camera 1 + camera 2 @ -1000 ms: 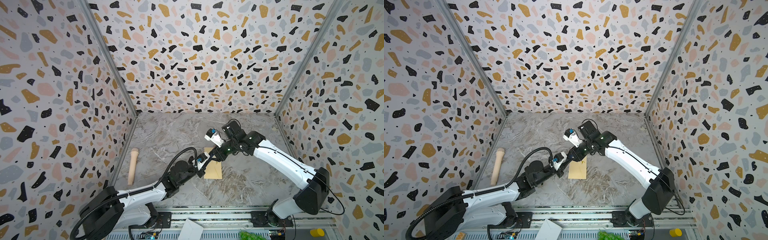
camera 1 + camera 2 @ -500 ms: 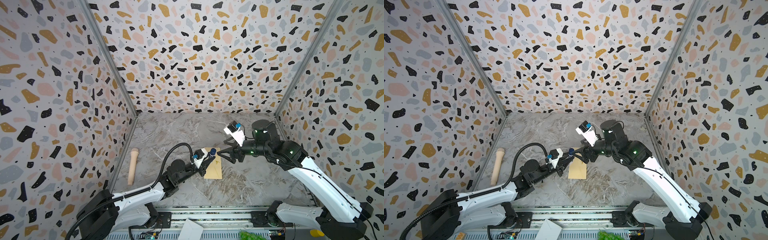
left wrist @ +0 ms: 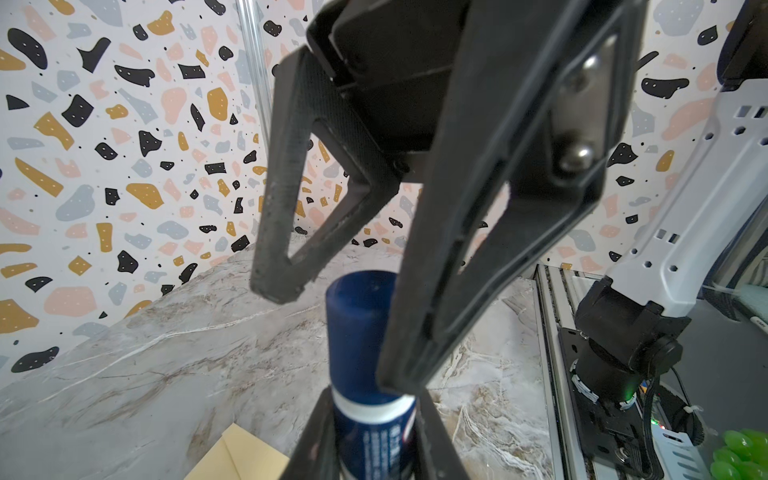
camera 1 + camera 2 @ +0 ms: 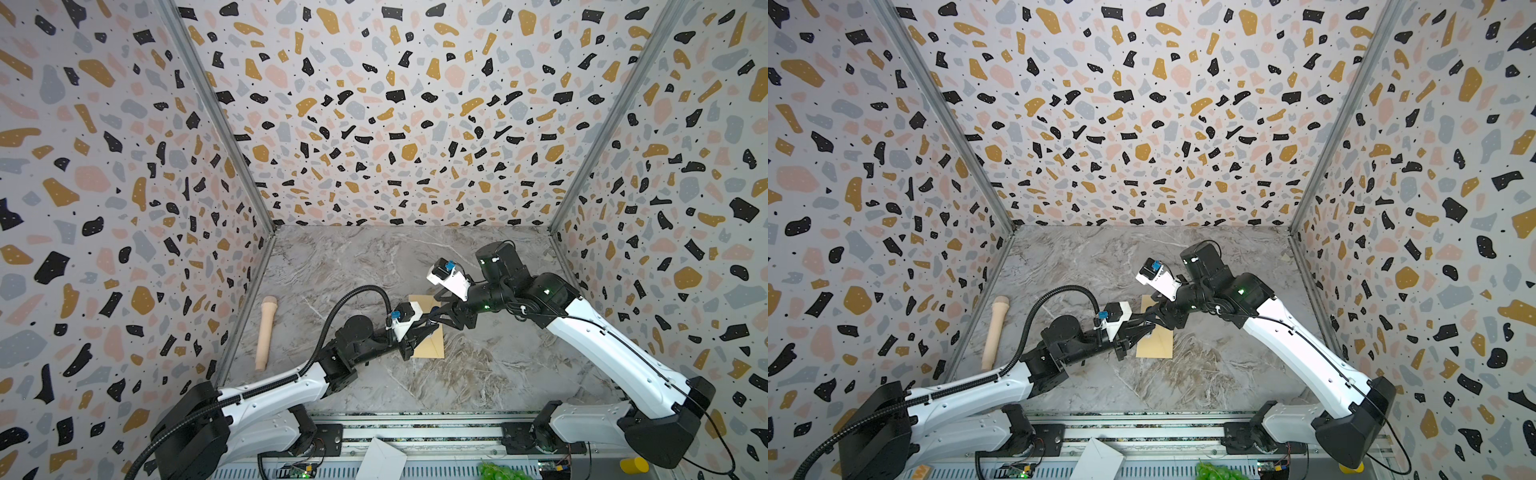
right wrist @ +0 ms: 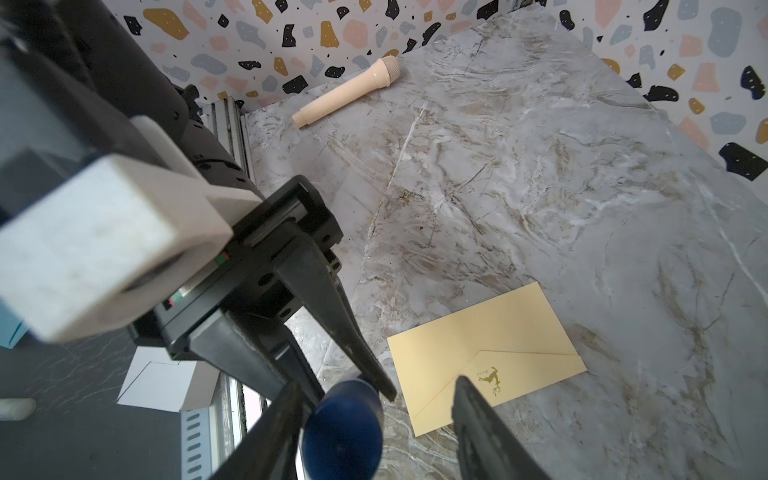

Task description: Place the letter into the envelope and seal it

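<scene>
The tan envelope [image 4: 432, 347] [image 4: 1156, 345] lies flat on the marble table, its pointed flap folded down, with a small gold mark at the tip [image 5: 490, 376]. The letter is out of view. High above the table, my left gripper [image 4: 428, 328] [image 3: 370, 415] is shut on a dark blue glue stick [image 3: 361, 332] with a white band. My right gripper [image 4: 438, 316] [image 5: 376, 386] faces it with its jaws open on either side of the stick's blue cap [image 5: 343, 432]. One finger is close to the cap and the other stands apart.
A beige microphone-shaped stick [image 4: 266, 332] lies by the left wall. White folded paper [image 4: 382, 459], a green bunch [image 4: 498, 471] and a yellow object [image 4: 633, 465] sit by the front rail. Patterned walls enclose three sides.
The right gripper drew back to the right half a second ago and has returned to the glue stick's cap, its jaws narrower than then. The left gripper has kept hold of the stick, barely moving.
</scene>
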Action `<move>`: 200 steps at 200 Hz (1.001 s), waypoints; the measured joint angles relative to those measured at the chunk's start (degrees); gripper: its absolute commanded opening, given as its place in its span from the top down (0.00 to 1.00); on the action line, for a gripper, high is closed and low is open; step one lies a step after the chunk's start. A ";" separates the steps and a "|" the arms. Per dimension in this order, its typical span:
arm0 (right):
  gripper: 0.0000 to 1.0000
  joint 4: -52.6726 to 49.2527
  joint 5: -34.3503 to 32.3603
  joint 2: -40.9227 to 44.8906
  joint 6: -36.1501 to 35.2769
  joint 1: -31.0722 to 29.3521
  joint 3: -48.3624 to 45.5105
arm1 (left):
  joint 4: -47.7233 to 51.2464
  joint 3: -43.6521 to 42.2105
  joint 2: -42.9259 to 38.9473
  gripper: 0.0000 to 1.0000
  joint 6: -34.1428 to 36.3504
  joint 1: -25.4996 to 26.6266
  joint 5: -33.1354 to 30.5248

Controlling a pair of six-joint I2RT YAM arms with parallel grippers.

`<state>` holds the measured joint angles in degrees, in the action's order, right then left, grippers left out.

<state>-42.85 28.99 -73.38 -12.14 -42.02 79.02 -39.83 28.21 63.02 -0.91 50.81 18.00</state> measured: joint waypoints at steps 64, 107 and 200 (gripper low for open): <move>0.82 -0.42 0.92 -0.87 -0.09 -0.57 -1.29 | 1.31 0.26 -0.02 1.00 -0.02 -0.04 -0.87; 0.95 -0.35 1.88 -1.42 0.20 -0.52 -1.29 | 2.49 0.68 -0.09 1.00 -0.04 -0.04 -1.55; 1.00 0.09 2.49 -0.63 2.47 0.79 -1.16 | 0.72 0.66 -1.84 0.24 -0.44 -0.04 -5.16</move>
<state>-42.76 31.48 -74.02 -9.67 -41.23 77.87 -39.11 28.86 61.19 -1.34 50.76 12.84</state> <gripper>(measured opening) 0.270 0.777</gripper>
